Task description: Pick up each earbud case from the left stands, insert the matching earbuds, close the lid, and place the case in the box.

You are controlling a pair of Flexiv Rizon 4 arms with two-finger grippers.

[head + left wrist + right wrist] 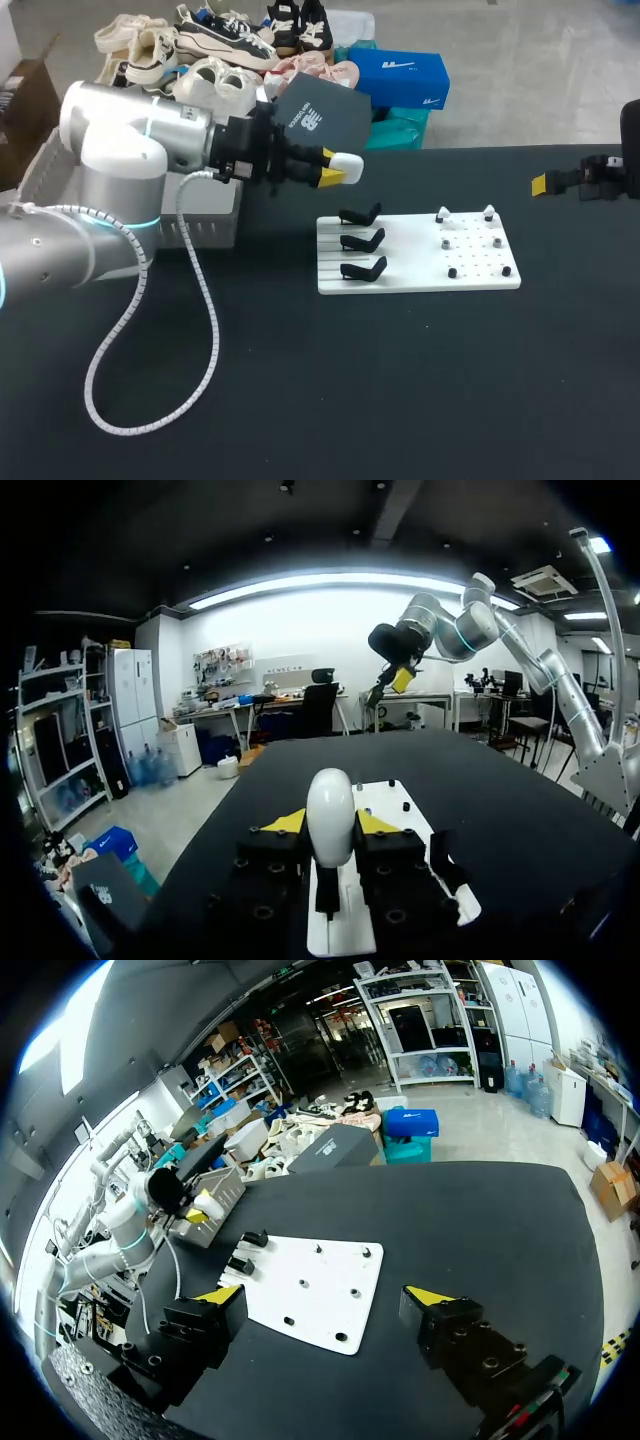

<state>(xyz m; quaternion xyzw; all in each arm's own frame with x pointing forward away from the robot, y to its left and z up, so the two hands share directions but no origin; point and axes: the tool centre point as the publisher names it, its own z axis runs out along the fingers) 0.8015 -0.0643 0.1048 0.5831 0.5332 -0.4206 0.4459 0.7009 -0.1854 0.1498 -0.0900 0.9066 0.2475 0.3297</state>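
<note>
Board [420, 272] right of box [214, 222]; 3 stands [362, 242] on its left half — earbuds [443, 214] right.

Bare table [400, 400] lies open near and right of the white board [410, 262]. On it three black stands [362, 241] and small pegs [470, 245] obstruct; left gripper [335, 172], clasping a white case [350, 162], hangs far-left, apparently clear above them.

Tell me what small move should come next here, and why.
Probably bring the right gripper in toward the two white earbuds on the board. The left gripper has its jaws shut on the white case, and all three stands are empty. The right jaws are open and empty, off at the table's right edge.
</note>
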